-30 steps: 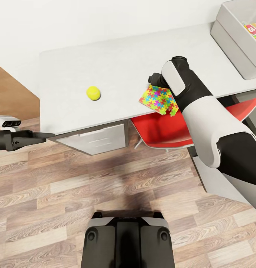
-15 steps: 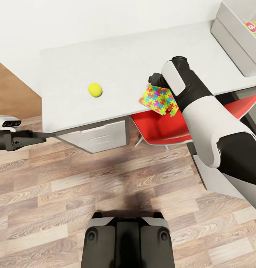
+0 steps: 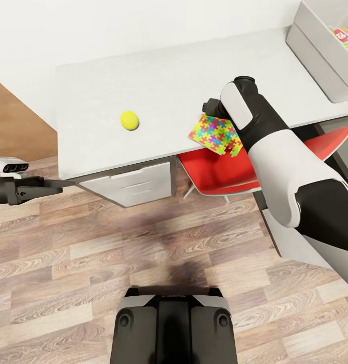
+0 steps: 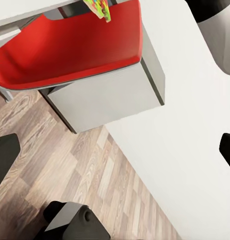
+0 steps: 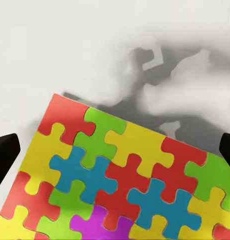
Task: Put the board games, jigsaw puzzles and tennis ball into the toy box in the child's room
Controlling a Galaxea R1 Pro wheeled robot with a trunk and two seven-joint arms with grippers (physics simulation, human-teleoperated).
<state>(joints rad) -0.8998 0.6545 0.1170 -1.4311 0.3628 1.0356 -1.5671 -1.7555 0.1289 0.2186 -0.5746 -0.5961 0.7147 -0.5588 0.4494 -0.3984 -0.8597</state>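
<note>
Compared w/ the head view one second ago, the whole picture has slid a little: ball, box and table sit slightly shifted, so the camera moved, not the things. Both arms keep the same place in the frame.

Nearest is the robot base (image 3: 174, 326) on the wood floor (image 3: 93, 263). At the left edge the left gripper (image 3: 65, 183) hangs over the floor, its tip just beside the table corner; head view shows it side-on, and in the left wrist view the dark finger (image 4: 4, 157) and the other one at the opposite edge stand far apart, so it is spread wide w/ nothing between.

Next, the red chair (image 3: 229, 174) is pushed partly under the table (image 3: 158, 76). The puzzle (image 3: 216, 135) lies at the table's front edge, part of it hanging out over the chair. The right gripper (image 3: 210, 106) is just behind the puzzle, low over the table top, mostly hidden by the forearm. In the right wrist view its fingertips (image 5: 5, 150) sit at both picture edges, wide apart, not gripping; the puzzle (image 5: 120, 175) is between and below them, touching or not I cannot tell.

Farther left on the table the ball (image 3: 129, 120) rests alone, well apart from both grippers. At the far right corner stands the toy box (image 3: 315, 45), w/ a colourful game (image 3: 346, 38) inside.
</note>
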